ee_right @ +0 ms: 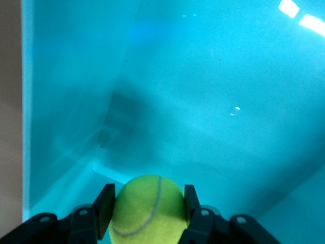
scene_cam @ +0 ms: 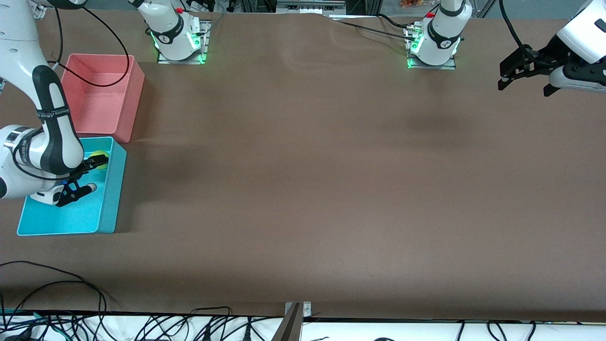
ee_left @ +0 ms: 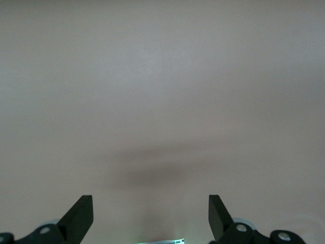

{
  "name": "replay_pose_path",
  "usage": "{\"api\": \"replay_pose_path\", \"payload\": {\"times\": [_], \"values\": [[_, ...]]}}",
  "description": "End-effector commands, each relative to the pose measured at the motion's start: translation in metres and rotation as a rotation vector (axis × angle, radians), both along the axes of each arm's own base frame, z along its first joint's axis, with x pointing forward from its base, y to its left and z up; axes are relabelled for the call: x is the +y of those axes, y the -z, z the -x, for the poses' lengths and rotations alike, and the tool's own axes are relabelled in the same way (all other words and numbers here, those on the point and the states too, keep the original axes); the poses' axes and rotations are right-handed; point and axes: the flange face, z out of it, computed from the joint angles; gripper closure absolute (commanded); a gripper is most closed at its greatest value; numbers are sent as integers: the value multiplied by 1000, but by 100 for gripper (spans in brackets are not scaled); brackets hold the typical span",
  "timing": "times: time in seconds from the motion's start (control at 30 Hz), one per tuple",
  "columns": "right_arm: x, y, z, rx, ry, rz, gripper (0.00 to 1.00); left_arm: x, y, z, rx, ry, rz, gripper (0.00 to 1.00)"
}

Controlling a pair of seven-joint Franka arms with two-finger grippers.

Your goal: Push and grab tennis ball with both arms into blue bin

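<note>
The tennis ball (scene_cam: pixel 99 155) is held between the fingers of my right gripper (scene_cam: pixel 98 160), inside the blue bin (scene_cam: pixel 111 189) at the right arm's end of the table. In the right wrist view the ball (ee_right: pixel 147 206) is pinched between both fingers (ee_right: pixel 105 208) of the right gripper (ee_right: pixel 147 201) above the bin's floor (ee_right: pixel 213 101). My left gripper (scene_cam: pixel 525 87) is open and empty, raised over the bare table at the left arm's end. The left wrist view shows its spread gripper (ee_left: pixel 151 213) over plain tabletop.
A pink bin (scene_cam: pixel 128 102) of similar size stands right beside the blue bin, farther from the front camera. The brown table (scene_cam: pixel 307 189) stretches between the two arms. Cables lie along the table's front edge (scene_cam: pixel 142 327).
</note>
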Motion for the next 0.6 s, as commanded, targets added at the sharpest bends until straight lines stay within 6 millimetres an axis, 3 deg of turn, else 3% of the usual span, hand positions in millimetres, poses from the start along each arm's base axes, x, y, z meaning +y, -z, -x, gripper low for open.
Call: {"api": "replay_pose_path", "payload": {"times": [0.0, 0.2, 0.37, 0.57], "values": [[-1, -13, -6, -13, 2, -24, 0, -4, -7, -4, -1, -7, 22, 0], [1, -47, -17, -25, 0, -16, 0, -2, -8, -4, -3, -10, 22, 0], [6, -91, -30, -2, 6, -15, 0, -2, -8, -4, -3, -10, 22, 0], [32, -150, -39, 29, -7, 6, 0, -2, -8, -4, -2, -10, 22, 0]]}}
